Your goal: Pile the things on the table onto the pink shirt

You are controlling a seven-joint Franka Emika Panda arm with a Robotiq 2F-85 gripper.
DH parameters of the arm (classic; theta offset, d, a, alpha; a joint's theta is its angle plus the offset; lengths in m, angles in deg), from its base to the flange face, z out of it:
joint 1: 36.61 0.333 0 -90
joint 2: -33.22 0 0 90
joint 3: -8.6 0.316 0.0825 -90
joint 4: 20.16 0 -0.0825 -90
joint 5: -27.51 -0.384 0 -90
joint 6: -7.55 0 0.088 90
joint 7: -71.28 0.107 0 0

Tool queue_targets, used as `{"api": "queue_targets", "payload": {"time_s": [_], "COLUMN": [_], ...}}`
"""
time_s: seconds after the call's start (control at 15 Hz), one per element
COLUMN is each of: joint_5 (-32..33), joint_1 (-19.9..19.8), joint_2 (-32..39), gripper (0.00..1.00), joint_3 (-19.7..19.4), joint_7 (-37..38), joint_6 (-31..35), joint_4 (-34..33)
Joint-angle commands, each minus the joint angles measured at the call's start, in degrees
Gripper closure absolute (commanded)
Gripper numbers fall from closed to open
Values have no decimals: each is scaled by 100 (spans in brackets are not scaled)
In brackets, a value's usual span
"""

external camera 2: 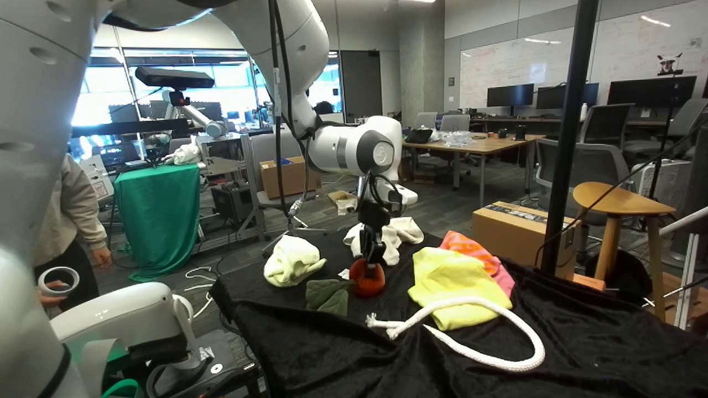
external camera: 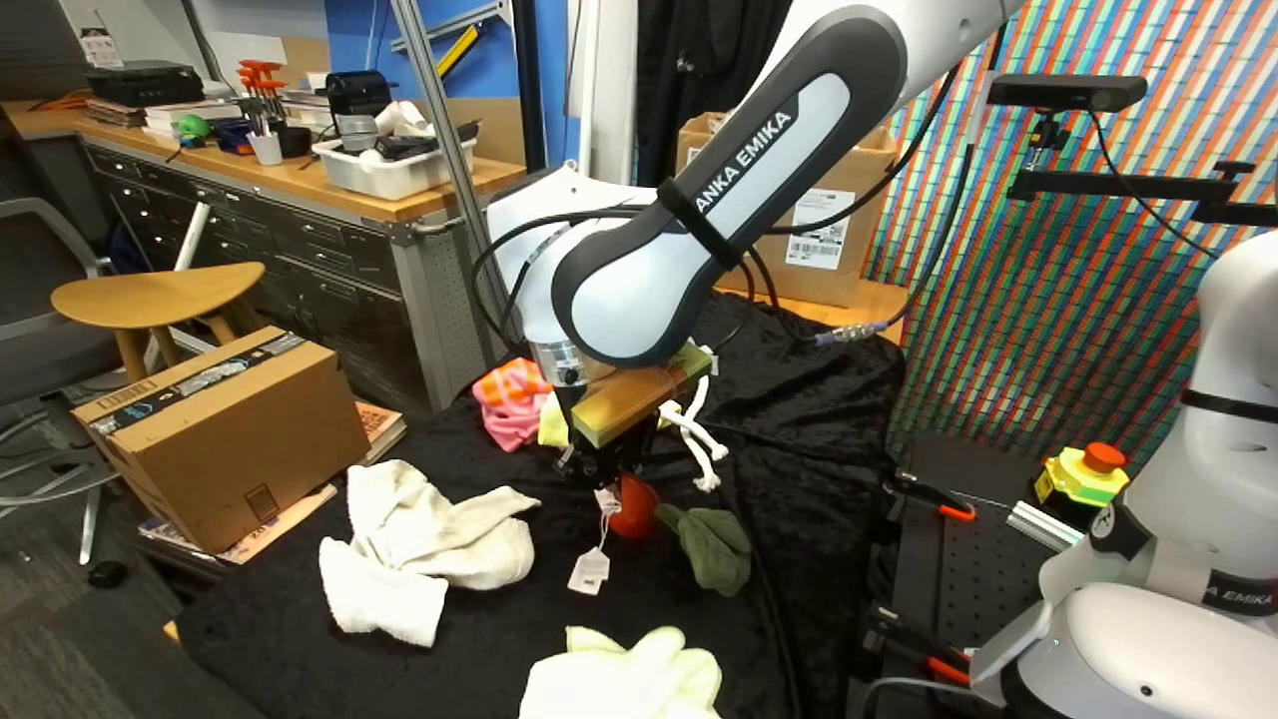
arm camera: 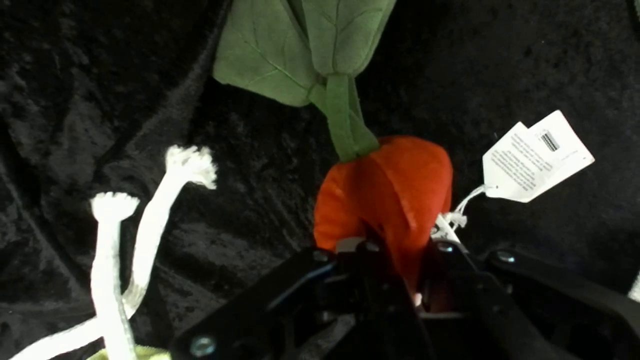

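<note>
Red and puckered, the small ball (arm camera: 387, 195) sits on the black table (external camera 2: 332, 356) with a fold of it pinched between the jaws of the gripper (arm camera: 407, 256), dark green leaves (arm camera: 287, 65) joined to it by a stem (arm camera: 345, 122). In an exterior view the yellow-green cloth (external camera 2: 456, 279) lies against the pink shirt (external camera 2: 503, 278) and hides part of it, apart from the ball; the white rope loop (external camera 2: 520, 365) crosses over the cloth.

Robotics lab, robot arm (external camera: 739, 180), workbench (external camera: 290, 181), whiteboard (external camera 2: 558, 61)
</note>
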Motion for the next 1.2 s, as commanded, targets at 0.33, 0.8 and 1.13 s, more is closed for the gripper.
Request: {"api": "queue_targets", "payload": {"time_s": [0.33,0.8,1.13], "joint_5": [-67,510,698], "joint_1": [-444,-689,-719], "joint_2": [-865,-865,-692], "gripper": [89,89,89], "joint_3": [-375,-835,-829], "joint_7": [19,691,1037], "joint_6": [-125,-455,-789], "joint_4": [252,-221,-441]}}
